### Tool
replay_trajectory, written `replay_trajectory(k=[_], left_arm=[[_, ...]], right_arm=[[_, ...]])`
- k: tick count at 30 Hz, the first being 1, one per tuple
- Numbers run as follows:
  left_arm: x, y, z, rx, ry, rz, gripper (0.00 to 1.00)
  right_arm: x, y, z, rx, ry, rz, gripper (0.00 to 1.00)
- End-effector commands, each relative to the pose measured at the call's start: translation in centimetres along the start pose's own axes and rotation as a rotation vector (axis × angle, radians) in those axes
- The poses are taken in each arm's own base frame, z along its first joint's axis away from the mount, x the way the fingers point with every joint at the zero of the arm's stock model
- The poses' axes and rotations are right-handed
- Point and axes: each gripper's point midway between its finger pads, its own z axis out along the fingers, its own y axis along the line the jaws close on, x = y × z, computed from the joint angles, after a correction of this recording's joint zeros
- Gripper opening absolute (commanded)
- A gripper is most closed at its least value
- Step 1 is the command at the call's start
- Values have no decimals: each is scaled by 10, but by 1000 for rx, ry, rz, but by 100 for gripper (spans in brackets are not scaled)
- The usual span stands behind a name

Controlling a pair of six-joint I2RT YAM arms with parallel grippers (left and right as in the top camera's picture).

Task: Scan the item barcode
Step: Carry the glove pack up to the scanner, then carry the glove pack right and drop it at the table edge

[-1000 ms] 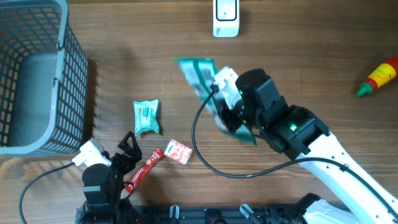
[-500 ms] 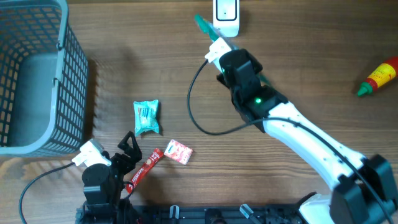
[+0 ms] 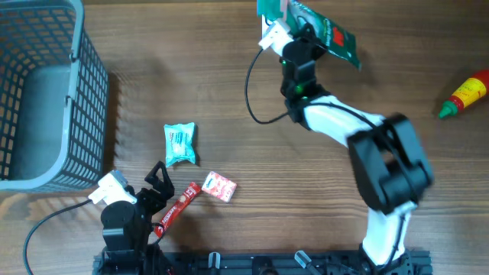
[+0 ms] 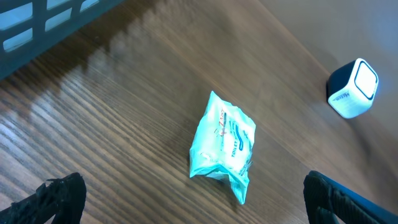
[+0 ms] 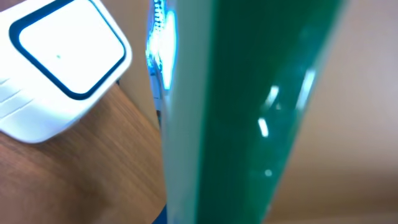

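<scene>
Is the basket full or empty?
Empty, as far as shows: the overhead view looks into the basket and finds only its bare grey floor.

Shiny dark green bag point(image 3: 325, 30) with pale print, in the right claw point(image 3: 294, 21). Close by that claw, a white scanner point(image 5: 59, 68) with a dark blue line round its face. White and black right arm point(image 3: 336, 122) with a black cable point(image 3: 248, 92). Black left claw point(image 3: 158, 182). Ahead of the left claw, a light teal packet point(image 4: 222, 146) with darker teal writing. Just beside the left claw, a red stick packet point(image 3: 177, 208) with white letters, then a red and white little packet point(image 3: 219, 186). Far from the right claw, a red bottle point(image 3: 464, 94) with a yellow band and green cap. Near the left claw, a grey-blue basket point(image 3: 46, 99) with a grid of square holes. Brown wooden table point(image 3: 191, 76) with dark streaky lines.
</scene>
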Motion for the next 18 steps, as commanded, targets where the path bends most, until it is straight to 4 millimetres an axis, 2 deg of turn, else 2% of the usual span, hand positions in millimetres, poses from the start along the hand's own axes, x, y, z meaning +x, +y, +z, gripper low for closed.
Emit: replay_trajectory(k=[1,5,9,12,18], left_arm=[[3,3,2,-11,5,-3,100],[3,3,2,-11,5,-3,100],[3,3,2,-11,5,-3,100],[3,3,2,-11,5,-3,100],[3,3,2,-11,5,-3,100]], right_arm=[[-21,-7,28,51,-17,-65,4],[-23,3,64,57,19,-114,4],[-9,10,93,88,95,-259,4],[0,12,102,89,121,-325,4],[5,6,102,109,147,-322,4]])
